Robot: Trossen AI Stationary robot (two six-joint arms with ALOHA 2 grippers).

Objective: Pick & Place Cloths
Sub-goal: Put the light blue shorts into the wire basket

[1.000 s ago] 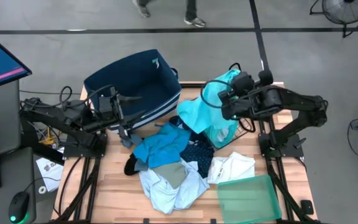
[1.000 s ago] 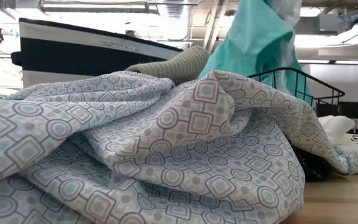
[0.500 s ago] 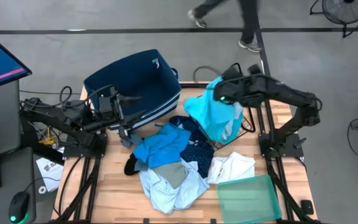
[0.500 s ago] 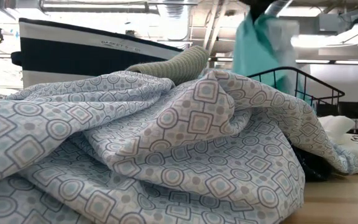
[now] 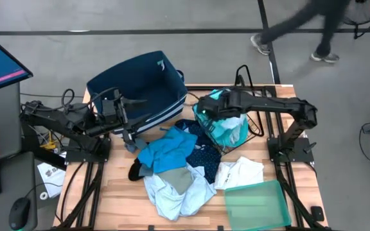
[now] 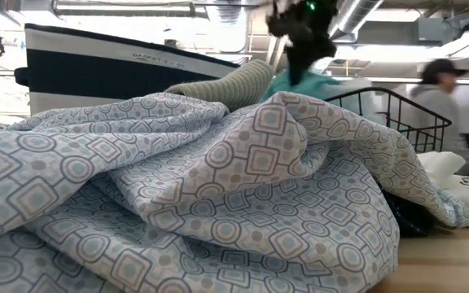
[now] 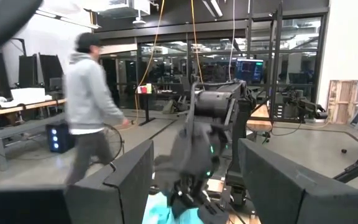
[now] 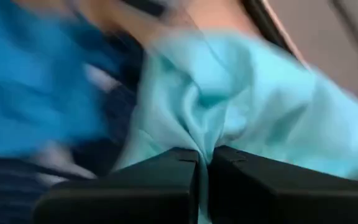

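My right gripper (image 5: 205, 109) is shut on a bright turquoise cloth (image 5: 222, 127) above the table's far middle, next to the navy bin (image 5: 137, 83). In the low view the gripper (image 6: 300, 37) hangs high and the cloth (image 6: 320, 85) drops behind the pile. On the table lie a blue cloth (image 5: 166, 151), a dotted navy cloth (image 5: 205, 157), a white cloth (image 5: 239, 173), a pale patterned cloth (image 5: 178, 192) and a black one (image 5: 135, 170). My left gripper (image 5: 132, 122) is open and empty at the bin's near side. My right gripper pinches a bunched fold of the turquoise cloth (image 8: 199, 127) between its two shut fingers (image 8: 166, 168). The fingers come from above. The cloth hangs slack below them; its lower part is hidden behind the pile in the low view.
A translucent green tray (image 5: 255, 204) sits at the near right corner. A black wire basket (image 6: 397, 106) stands at the far right. The patterned cloth (image 6: 218, 203) fills the low view. A person (image 5: 300, 29) walks past beyond the table's far edge.
My right gripper has carried the turquoise cloth toward the table's left, nearer the navy bin, and has come down into the low view. The cloth has swung along, hanging bunched below the fingers. A person has walked rightward behind the table.
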